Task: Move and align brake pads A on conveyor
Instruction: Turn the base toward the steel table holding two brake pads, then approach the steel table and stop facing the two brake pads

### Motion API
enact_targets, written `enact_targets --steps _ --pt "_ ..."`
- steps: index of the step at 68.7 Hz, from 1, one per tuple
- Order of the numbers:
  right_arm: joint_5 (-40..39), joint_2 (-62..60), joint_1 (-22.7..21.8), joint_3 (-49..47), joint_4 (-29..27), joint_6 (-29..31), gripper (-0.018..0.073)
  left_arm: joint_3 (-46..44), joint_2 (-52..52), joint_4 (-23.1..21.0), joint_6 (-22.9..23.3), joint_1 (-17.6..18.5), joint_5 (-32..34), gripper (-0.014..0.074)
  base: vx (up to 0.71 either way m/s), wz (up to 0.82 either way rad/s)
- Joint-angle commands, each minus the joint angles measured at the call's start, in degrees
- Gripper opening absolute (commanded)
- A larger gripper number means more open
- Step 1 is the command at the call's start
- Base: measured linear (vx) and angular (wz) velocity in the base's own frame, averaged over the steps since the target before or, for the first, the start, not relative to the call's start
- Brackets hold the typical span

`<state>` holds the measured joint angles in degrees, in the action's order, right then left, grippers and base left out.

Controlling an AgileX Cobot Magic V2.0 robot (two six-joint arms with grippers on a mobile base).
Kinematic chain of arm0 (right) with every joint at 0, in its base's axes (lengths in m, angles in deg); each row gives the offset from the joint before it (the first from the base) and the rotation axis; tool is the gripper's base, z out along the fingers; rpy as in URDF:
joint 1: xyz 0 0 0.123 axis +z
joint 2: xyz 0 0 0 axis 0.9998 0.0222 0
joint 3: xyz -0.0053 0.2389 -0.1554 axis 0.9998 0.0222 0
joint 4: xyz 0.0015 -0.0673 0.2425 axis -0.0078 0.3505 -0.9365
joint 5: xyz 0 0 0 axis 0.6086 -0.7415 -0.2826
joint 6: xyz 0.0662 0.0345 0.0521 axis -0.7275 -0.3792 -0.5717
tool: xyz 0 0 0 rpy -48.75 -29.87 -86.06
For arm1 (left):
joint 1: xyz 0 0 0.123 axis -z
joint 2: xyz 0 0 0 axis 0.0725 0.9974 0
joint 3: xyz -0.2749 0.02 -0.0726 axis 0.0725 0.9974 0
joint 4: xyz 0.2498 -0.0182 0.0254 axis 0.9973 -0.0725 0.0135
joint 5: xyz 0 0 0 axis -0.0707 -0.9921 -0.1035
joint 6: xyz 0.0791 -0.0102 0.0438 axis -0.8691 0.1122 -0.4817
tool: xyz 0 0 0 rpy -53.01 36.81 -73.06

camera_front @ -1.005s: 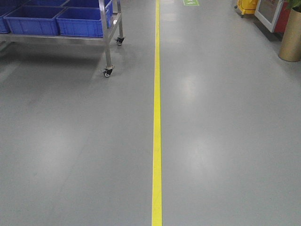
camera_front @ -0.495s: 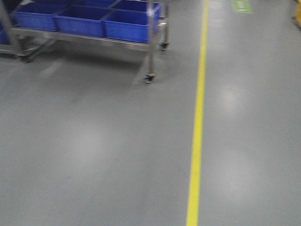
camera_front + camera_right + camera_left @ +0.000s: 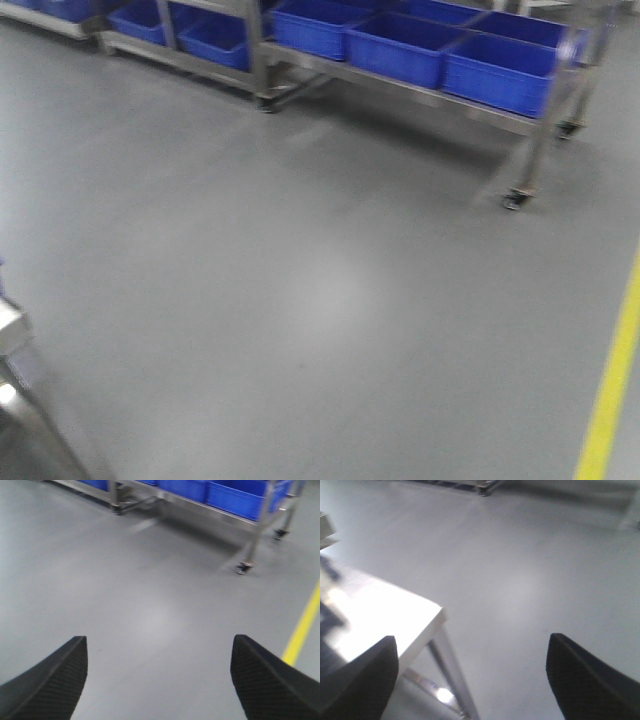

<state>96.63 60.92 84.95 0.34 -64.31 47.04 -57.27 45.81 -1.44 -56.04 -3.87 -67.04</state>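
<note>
The brake pads A are out of view in every frame, and only a corner of the conveyor shows. My left gripper (image 3: 472,652) is open, its two black fingers wide apart over grey floor and the corner of the shiny steel conveyor (image 3: 380,615). My right gripper (image 3: 159,650) is open too, with nothing between its fingers, only bare floor below.
Steel wheeled racks (image 3: 530,150) holding blue bins (image 3: 400,45) line the far side of the grey floor. A yellow floor line (image 3: 610,400) runs at the right. A steel conveyor corner (image 3: 15,330) shows at the lower left of the front view.
The front view has swung left: the yellow line slid from centre to the far right edge, the racks of blue bins moved across the top, and a steel conveyor corner entered at lower left.
</note>
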Motion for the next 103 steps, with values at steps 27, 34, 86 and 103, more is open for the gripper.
enact_targets --steps 27,34,86,103 --pt "-4.01 0.31 -0.13 -1.63 -0.01 0.2 0.0568 -1.44 0.34 -0.15 0.25 0.21 3.94 0.0587 0.12 0.78" --pt "-4.01 0.31 -0.13 -1.63 -0.01 0.2 0.0568 -1.44 0.34 -0.15 0.25 0.21 3.94 0.0587 0.13 0.78" --pt "-4.01 0.31 -0.13 -1.63 -0.01 0.2 0.0568 -1.44 0.34 -0.15 0.25 0.21 3.94 0.0587 0.18 0.67" --pt "-4.01 0.31 -0.13 -1.63 -0.01 0.2 0.0568 -1.44 0.29 -0.15 0.25 0.21 3.94 0.0587 0.21 0.27"
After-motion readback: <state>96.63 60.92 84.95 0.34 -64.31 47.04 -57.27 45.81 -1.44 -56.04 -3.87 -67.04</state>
